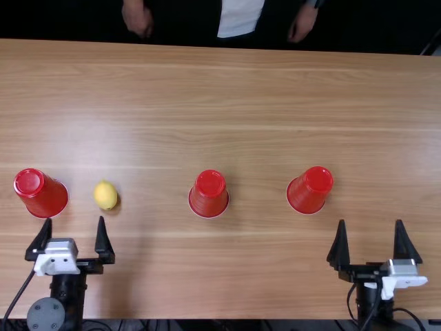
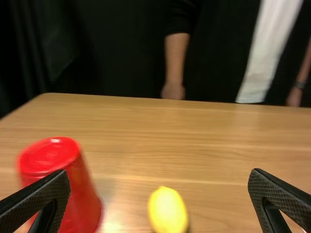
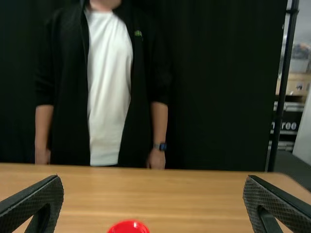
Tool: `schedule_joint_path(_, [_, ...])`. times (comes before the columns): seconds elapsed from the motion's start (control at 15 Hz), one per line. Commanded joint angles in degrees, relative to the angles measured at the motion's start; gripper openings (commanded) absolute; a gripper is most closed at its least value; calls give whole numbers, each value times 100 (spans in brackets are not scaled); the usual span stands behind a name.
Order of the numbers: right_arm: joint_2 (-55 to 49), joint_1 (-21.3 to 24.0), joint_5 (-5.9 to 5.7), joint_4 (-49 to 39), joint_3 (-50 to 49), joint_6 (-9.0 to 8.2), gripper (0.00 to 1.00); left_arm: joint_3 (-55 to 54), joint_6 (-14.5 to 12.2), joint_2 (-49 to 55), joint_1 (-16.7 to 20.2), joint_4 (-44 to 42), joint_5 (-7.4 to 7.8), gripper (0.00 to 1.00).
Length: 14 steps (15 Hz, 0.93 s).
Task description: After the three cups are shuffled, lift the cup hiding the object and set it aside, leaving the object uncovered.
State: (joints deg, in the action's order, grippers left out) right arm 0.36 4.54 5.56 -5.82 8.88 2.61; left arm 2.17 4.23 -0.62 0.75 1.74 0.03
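Since the yellow object (image 1: 105,195) lies bare on the bench (image 1: 220,103), just beside the left cup (image 1: 40,192), I judge the lift done. Best course: draw the left hand (image 1: 74,221) straight toward the near edge, fingers wide, nudging neither. Object sits just beyond its right fingertip, cup beyond its left. Right hand (image 1: 370,223) is open too, empty, near the right cup (image 1: 310,189).
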Motion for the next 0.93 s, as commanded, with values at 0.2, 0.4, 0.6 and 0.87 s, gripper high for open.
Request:
schedule_joint_path(0.2, [-36, 56, 13, -86, -607, -61, 100, -217, -138, 62, -14, 206, 619, 100])
schedule_joint_path(0.4, [-36, 65, 13, 51, -792, -71, 100, -217, -138, 62, -14, 354, 619, 100])
schedule_joint_path(0.6, [-36, 65, 3, 51, -801, -50, 100, -217, -138, 62, -14, 354, 630, 100])
schedule_joint_path(0.87, [-36, 65, 13, 51, -801, -40, 100, -217, -138, 62, -14, 354, 640, 100])
